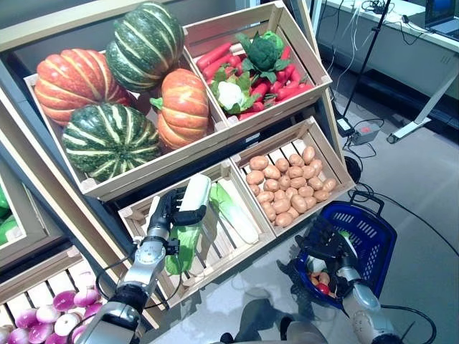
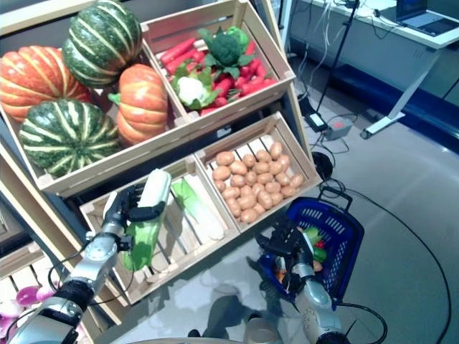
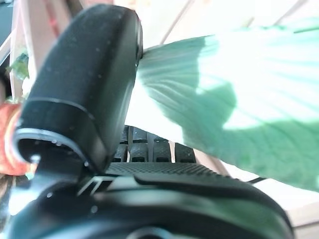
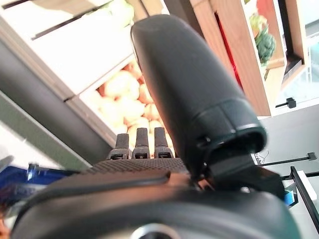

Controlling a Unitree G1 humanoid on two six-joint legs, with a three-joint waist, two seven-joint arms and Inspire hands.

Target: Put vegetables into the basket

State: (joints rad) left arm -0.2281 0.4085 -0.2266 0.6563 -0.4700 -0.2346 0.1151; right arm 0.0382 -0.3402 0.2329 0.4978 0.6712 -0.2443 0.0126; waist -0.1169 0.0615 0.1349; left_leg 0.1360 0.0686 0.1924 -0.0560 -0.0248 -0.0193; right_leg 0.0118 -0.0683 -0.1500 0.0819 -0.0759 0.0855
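My left hand [image 1: 166, 209] is shut on a long cabbage [image 1: 188, 236] with a white stem and green leaves. It holds it just above the lower left wooden crate [image 1: 215, 269]. In the left wrist view the thumb [image 3: 84, 84] presses on the cabbage leaf [image 3: 224, 99]. My right hand [image 1: 326, 242] is low on the right, open above the blue basket [image 1: 374, 240]. A few small vegetables, red, green and tan, lie inside the basket. The right wrist view shows the right hand [image 4: 199, 99] with a bit of blue basket [image 4: 30, 174] beside it.
One more cabbage lies in the lower left crate. Potatoes [image 1: 287, 186] fill the crate beside it. Pumpkins [image 1: 107, 136] and a crate of carrots, broccoli and cauliflower [image 1: 251, 68] sit above. Purple turnips [image 1: 64, 315] are lower left. Desk legs and a power box [image 1: 366, 132] stand on the floor at right.
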